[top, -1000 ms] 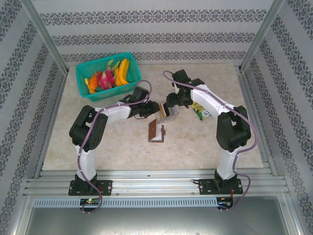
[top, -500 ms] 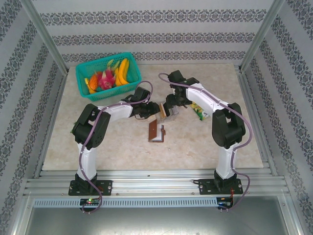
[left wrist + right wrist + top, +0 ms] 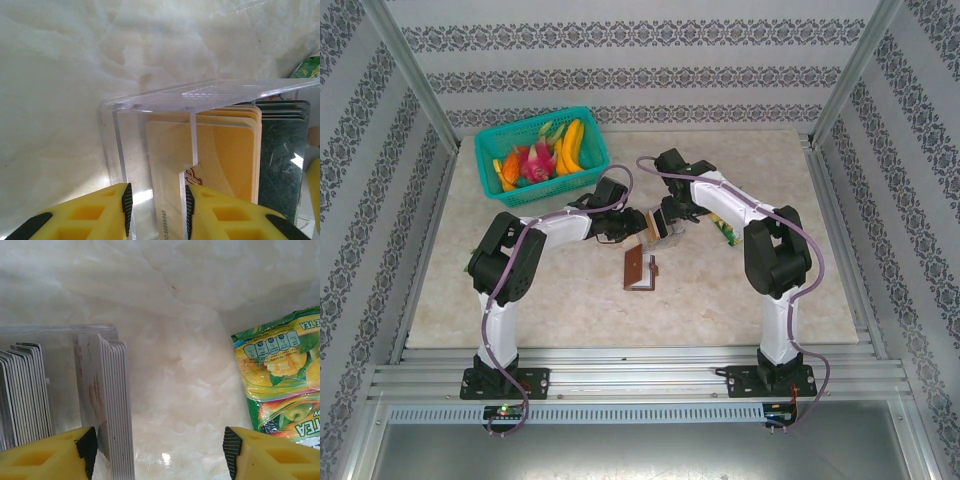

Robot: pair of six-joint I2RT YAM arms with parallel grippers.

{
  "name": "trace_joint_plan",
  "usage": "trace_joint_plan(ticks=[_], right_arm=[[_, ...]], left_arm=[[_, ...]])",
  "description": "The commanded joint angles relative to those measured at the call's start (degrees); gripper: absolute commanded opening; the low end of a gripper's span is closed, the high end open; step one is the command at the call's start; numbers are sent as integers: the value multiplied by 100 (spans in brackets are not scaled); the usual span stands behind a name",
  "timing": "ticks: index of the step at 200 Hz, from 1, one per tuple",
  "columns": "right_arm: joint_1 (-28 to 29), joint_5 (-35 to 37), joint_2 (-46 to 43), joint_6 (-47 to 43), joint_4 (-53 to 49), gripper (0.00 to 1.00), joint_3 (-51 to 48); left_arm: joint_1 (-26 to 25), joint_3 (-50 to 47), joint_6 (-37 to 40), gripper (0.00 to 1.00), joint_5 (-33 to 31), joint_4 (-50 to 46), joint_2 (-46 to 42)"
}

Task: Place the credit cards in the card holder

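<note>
**Both grippers at the card box; card holder lying apart**

Top view: the 2 arms converged on the clear plastic box [image 3: 660, 226] near the middle of the table [image 3: 740, 300]. The left arm was at the box's 9 o'clock and the right arm at its 3 o'clock.

The credit cards [image 3: 220, 160] stood on edge inside the box, in separate stacks. The left wrist view showed an orange-yellow stack with a dark green stack [image 3: 282, 155] beside it. The right wrist view showed a whitish stack [image 3: 116, 410].

Left gripper [image 3: 157, 210]: jaws part-way closed and straddling the box's end section. The 2 pads sat right at an acrylic end wall and an inner divider. Could not tell whether they clamped the acrylic or only flanked it.

Right gripper [image 3: 157, 450]: released, jaws wide. In its wrist view, the 9 o'clock finger was just beside the whitish stack. The 3 o'clock finger was over bare table, near the snack packet [image 3: 280, 375].

The card holder [image 3: 640, 270] lay on the table at the box's 6 o'clock, near it but apart from both grippers.

The snack packet was at the box's 3 o'clock. A teal basket [image 3: 488, 150] of fruit sat at 10 o'clock, well apart.
</note>
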Motion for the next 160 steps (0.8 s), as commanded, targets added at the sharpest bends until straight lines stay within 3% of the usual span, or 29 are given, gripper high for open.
trace_joint_plan(ticks=[1,160], right_arm=[[13,433,-102,-111,-176,65,78],[167,677,-153,-207,-274,45,199]], left_arm=[[-27,-102,24,35,-207,-279,52],[-31,-135,23,33,-238,-280,-19]])
